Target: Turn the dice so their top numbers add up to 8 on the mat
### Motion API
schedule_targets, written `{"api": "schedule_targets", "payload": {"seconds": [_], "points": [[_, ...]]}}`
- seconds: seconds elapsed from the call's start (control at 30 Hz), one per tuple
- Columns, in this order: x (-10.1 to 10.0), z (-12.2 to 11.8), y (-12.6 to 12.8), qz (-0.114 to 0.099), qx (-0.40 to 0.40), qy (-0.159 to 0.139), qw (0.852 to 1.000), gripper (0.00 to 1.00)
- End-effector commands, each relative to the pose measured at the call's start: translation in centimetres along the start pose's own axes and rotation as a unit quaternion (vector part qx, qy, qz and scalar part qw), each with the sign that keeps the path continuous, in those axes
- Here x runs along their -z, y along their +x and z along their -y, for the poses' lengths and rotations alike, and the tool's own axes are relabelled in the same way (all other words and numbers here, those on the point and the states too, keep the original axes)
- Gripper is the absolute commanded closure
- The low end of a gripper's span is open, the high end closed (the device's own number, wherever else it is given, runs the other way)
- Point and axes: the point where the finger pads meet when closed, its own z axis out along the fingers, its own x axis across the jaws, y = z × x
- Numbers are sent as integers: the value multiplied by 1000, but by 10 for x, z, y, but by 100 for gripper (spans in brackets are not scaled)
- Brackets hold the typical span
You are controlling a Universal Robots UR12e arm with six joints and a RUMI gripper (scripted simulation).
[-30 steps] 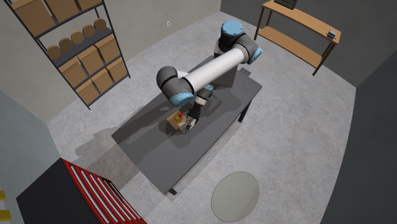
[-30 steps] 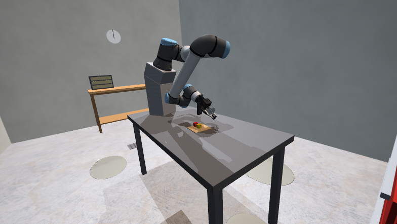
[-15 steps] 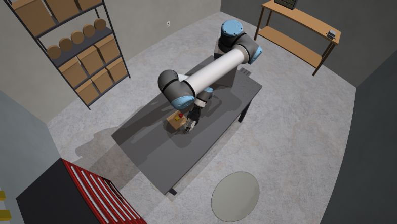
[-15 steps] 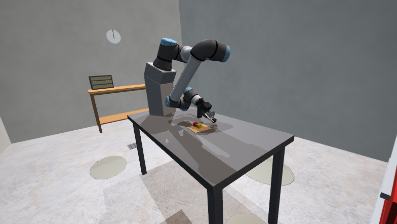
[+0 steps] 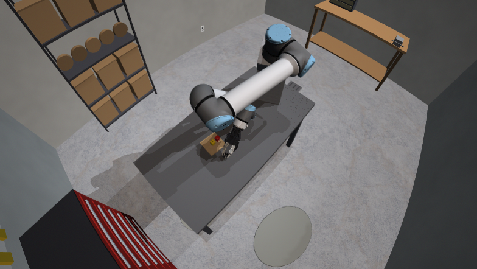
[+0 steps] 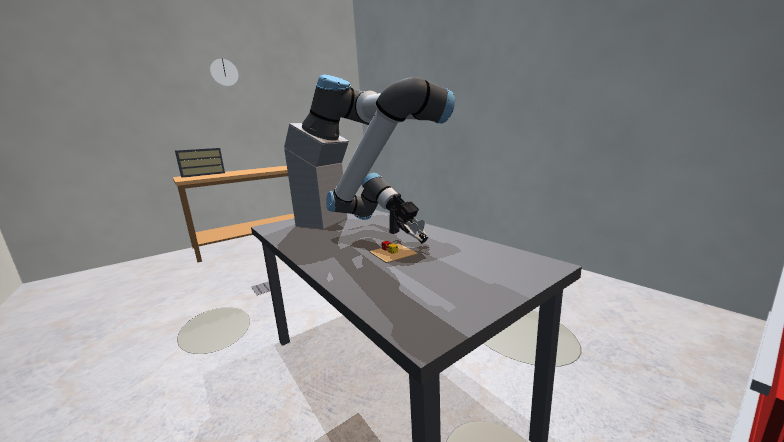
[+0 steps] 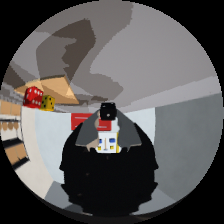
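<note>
Wrist view shows the black die (image 5: 225,155) (image 6: 423,237) (image 7: 108,110) at the tips of the pincer (image 5: 226,153) (image 6: 421,236) (image 7: 108,109), which is pinching it. White pips are visible on this die, but its number is too small for reading. It is held above the bench (image 5: 200,200) (image 6: 466,296) (image 7: 155,45), beside the tan mat (image 5: 210,149) (image 6: 384,256) (image 7: 64,89). On the mat rest the red die (image 5: 217,137) (image 6: 385,244) (image 7: 33,97), with white pips, and the yellow die (image 5: 212,142) (image 6: 393,248) (image 7: 48,103), with dark pips. These two are close together; whether they touch, I cannot tell. Their top numbers also are not clear to me.

The arm (image 5: 260,83) (image 6: 367,153) is strongly bent, its thick elbow joint high over the bench. From the low wrist, the pincer points outward and slantwise down, away from the pedestal (image 6: 304,186).

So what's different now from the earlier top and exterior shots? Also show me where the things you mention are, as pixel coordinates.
The arm's elbow (image 5: 213,107) (image 6: 406,99) has dipped, and the gripper (image 5: 226,154) (image 6: 422,237) (image 7: 108,109) sits slightly lower in the exterior view, holding the black die (image 5: 225,155) (image 6: 424,238) (image 7: 108,111). The red die (image 5: 217,137) (image 6: 385,244) (image 7: 33,97) and yellow die (image 5: 212,142) (image 6: 393,248) (image 7: 48,103) stayed on the mat (image 5: 211,150) (image 6: 388,257) (image 7: 63,90).
</note>
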Motion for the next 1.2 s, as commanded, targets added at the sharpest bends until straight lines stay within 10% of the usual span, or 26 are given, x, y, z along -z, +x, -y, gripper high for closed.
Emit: {"api": "schedule_targets", "payload": {"seconds": [0.0,1.17], "points": [[-1,1,1,0,-1,0,1000,90],[-4,6,1,0,-1,0,1000,90]]}}
